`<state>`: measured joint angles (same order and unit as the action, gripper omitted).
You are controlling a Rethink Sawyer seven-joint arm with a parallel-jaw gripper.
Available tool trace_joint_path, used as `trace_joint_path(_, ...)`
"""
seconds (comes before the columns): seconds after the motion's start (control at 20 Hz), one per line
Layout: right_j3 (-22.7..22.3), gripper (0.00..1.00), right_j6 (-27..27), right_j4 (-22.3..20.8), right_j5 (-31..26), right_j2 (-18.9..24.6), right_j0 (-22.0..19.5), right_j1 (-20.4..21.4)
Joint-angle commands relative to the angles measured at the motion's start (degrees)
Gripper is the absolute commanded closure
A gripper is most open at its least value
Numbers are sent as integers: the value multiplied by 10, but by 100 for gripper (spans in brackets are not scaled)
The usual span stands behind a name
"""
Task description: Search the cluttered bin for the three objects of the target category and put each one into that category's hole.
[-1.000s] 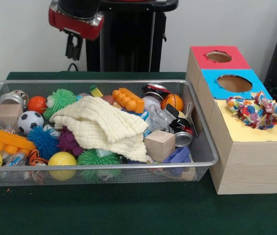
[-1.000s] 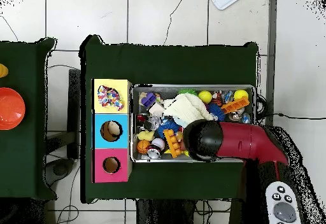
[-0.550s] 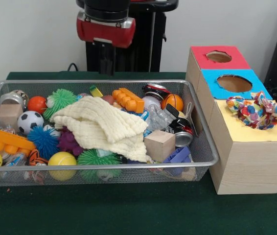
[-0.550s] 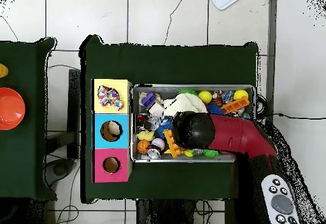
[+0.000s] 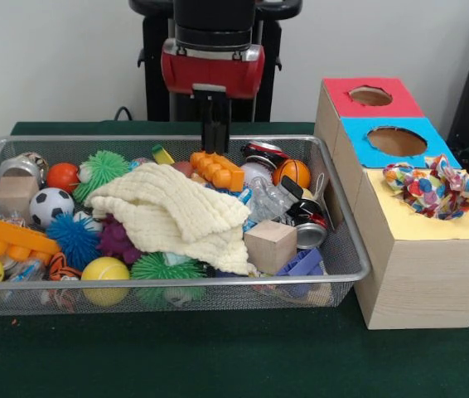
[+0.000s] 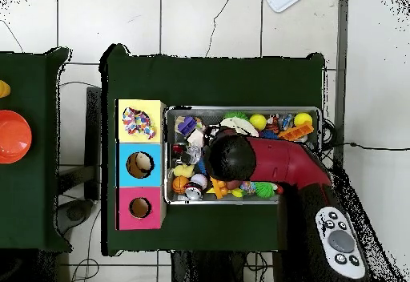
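A wire bin [image 5: 176, 283] holds mixed clutter. A cream cloth [image 5: 176, 211] lies over its middle. Around it sit an orange toy brick [image 5: 216, 168], a wooden cube [image 5: 269, 245], crushed cans [image 5: 307, 228], a small basketball [image 5: 292, 172] and spiky balls [image 5: 74, 239]. My gripper [image 5: 216, 148] hangs over the bin's back edge, just above the orange brick, with nothing in it. In the overhead view the arm's head [image 6: 232, 157] covers the gripper and the bin's middle. Beside the bin stands a wooden box with a red hole [image 5: 370, 95], a blue hole [image 5: 396, 141] and a yellow top.
A patterned cloth [image 5: 433, 189] lies bunched on the box's yellow section. A soccer ball [image 5: 50, 205], a second wooden cube [image 5: 15, 195], an orange block [image 5: 7, 236] and yellow balls [image 5: 104, 272] fill the bin's left part. An orange dish [image 6: 12, 136] sits on a separate table.
The arm has swung sideways from the bin's left part toward its middle, so the gripper now hangs just above the orange brick. The bin's contents have not moved.
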<state>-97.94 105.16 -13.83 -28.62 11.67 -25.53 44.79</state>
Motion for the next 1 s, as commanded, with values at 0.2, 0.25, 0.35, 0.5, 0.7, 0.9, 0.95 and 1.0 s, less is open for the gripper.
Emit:
trace_joint_path(0.2, -25, 100, 40, 1, 86, 55, -7, -53)
trace_joint_path(0.25, -20, 100, 41, 0, 92, 55, -5, -60)
trace_joint_path(0.35, -10, 100, 46, -3, 108, 53, 0, -75)
trace_joint_path(0.5, 1, 100, 53, -6, 132, 48, 7, -95)
trace_joint_path(0.7, 10, 100, 62, 0, 160, 46, 11, -119)
trace_joint_path(0.9, 15, 100, 70, 1, 188, 35, 22, -139)
trace_joint_path(0.95, 14, 100, 71, 0, 196, 34, 23, -142)
trace_joint_path(1.0, 18, 100, 70, -2, 201, 29, 26, -150)
